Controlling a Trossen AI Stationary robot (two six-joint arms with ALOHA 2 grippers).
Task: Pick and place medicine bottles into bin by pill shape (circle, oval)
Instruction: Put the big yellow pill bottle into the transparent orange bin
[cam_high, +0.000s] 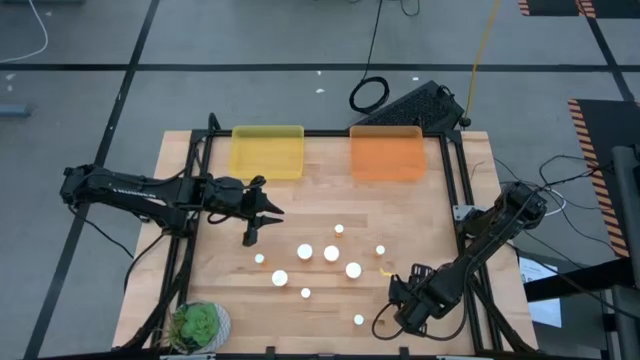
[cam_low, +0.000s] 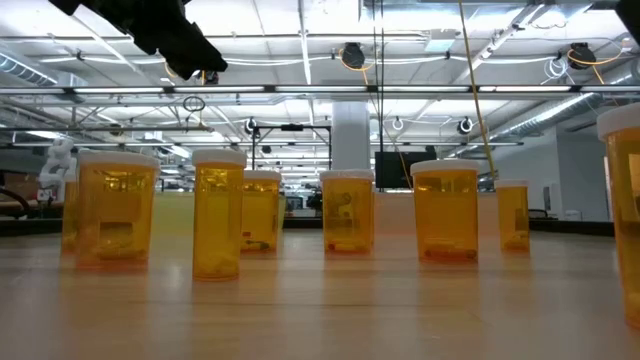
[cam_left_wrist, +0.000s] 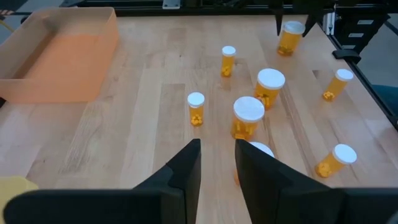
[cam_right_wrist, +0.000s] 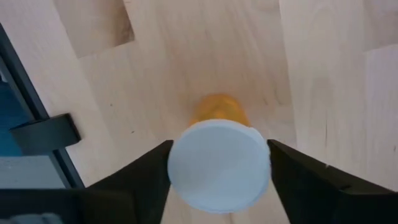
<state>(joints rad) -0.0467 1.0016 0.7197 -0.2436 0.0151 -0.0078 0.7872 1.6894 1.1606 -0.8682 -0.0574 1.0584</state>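
1. Nearest the table's front edge, the right gripper hangs low with its two fingers closed on either side of one medicine bottle. The white cap fills the gap between them, with a finger against it on each side, so the bottle is clamped.
2. That bottle stands upright, its long axis running straight up toward the wrist; the amber body shows just past the cap. The fingers have already closed inward.
3. Farther in, the other bottles stand scattered across the middle of the wooden table, apart from one another.
4. The left gripper hovers above the cluster's left edge, fingers parted and empty, a large-capped bottle just ahead of it.
5. At the far edge sit the yellow bin and the orange bin, well apart from the right arm's bottle.
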